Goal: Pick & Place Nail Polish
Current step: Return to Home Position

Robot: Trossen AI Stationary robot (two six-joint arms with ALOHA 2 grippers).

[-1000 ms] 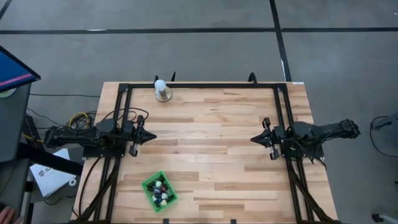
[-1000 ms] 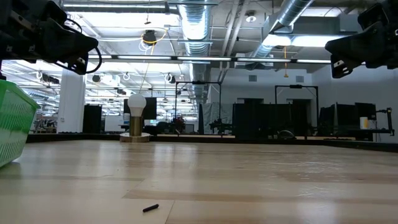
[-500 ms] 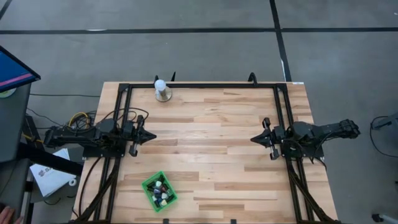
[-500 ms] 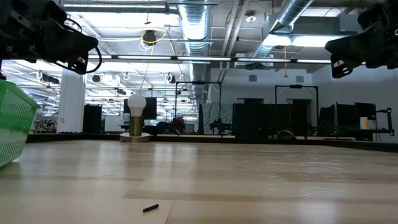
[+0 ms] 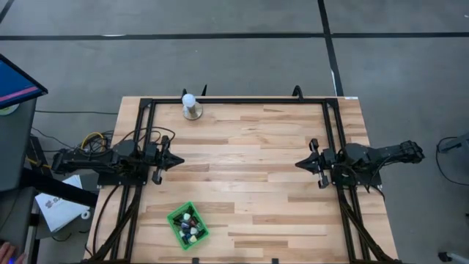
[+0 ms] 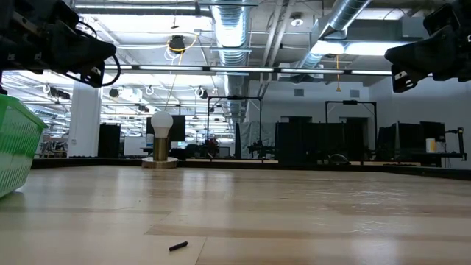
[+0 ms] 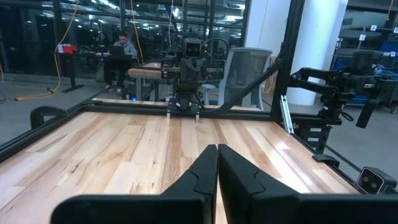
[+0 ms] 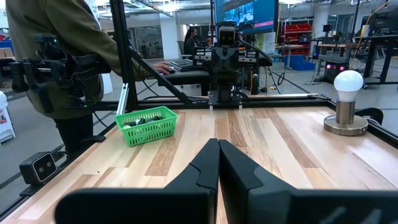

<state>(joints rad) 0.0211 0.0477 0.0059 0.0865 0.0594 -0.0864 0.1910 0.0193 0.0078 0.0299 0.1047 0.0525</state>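
Observation:
Several tiny nail polish bottles (image 5: 189, 224) with dark caps lie in a green mesh basket (image 5: 176, 218) near the table's near left edge; the basket also shows in the right wrist view (image 8: 148, 126) and the low view (image 6: 15, 151). My left gripper (image 5: 179, 160) hovers shut at the table's left side, above the wood. My right gripper (image 5: 299, 164) hovers shut at the right side. Both are empty and face each other. Each wrist view shows its own fingers closed together, the left (image 7: 217, 163) and the right (image 8: 218, 158).
A white ball-topped round stand (image 5: 190, 107) stands at the far left of the table. A small dark piece (image 6: 178, 246) lies on the wood near the low camera. A person (image 8: 56, 56) stands beyond the table's left side. Black frame rails (image 5: 234, 100) run along the edges.

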